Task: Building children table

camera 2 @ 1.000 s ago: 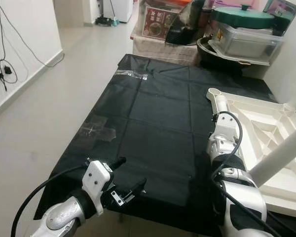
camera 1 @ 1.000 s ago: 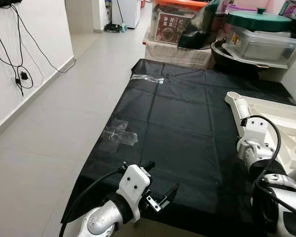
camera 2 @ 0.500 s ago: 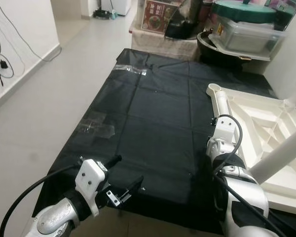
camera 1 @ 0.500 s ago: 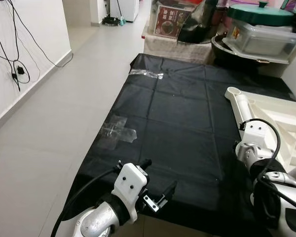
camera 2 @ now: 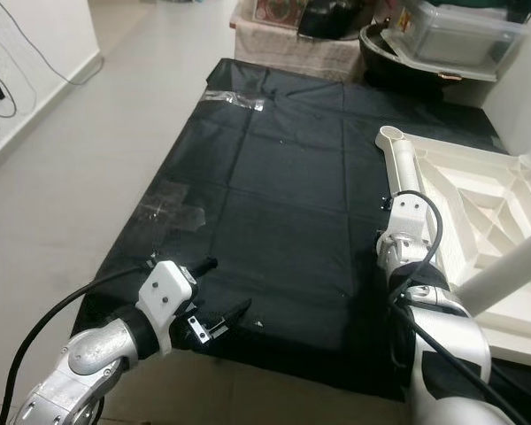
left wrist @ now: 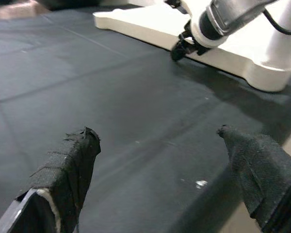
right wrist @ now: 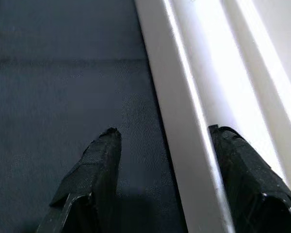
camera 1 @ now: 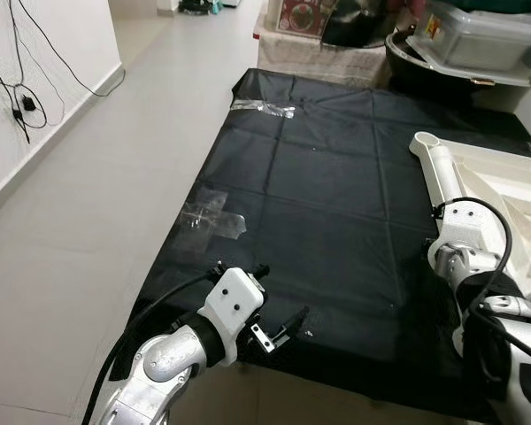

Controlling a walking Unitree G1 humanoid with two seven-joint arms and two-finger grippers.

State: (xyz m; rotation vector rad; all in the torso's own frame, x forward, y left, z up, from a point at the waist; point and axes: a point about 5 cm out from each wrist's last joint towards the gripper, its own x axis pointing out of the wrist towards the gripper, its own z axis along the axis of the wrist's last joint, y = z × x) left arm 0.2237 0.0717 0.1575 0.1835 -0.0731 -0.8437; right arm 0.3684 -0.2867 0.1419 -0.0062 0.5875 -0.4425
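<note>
The right hand [right wrist: 162,141] straddles the white tabletop's edge [right wrist: 184,97] with fingers spread, unclosed, while the left hand [left wrist: 160,145] hovers open above the black sheet [camera 1: 336,204].

The left arm [camera 1: 173,354] reaches forward and low from the robot's left side, bent at the elbow, a black cable looping off its wrist. The left gripper [left wrist: 160,160] hangs with its 2 black fingers [left wrist: 70,165] spread wide apart, holding nothing. The right arm [camera 2: 429,310] stretches ahead on the robot's right, wrist pointing down. The right gripper [right wrist: 162,160] has its 2 fingers parted as well.
</note>
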